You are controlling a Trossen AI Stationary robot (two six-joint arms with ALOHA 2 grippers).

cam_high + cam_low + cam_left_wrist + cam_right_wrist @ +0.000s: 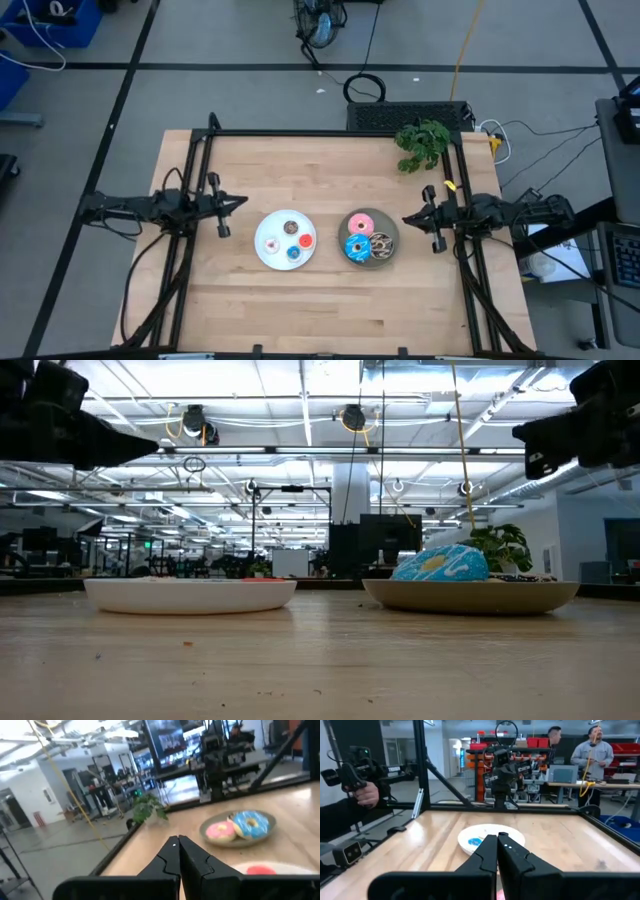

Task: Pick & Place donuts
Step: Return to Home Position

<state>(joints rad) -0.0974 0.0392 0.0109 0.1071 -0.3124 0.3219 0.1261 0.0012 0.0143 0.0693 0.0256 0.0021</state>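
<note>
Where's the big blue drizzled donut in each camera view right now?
High: big blue drizzled donut lower-left on the grey plate.
Low: donut right of centre.
Left wrist: donut at right, beside the pink donut.
Right wrist: not in view.
Shared landmark: white plate, in all four.

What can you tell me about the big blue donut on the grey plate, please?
The big blue donut is a toy ring with bright blue icing, white drizzled lines and a small middle hole. It lies on the grey plate, on the side toward the white plate, touching the pink donut, with the chocolate one beside it. Nothing grips it.
</note>
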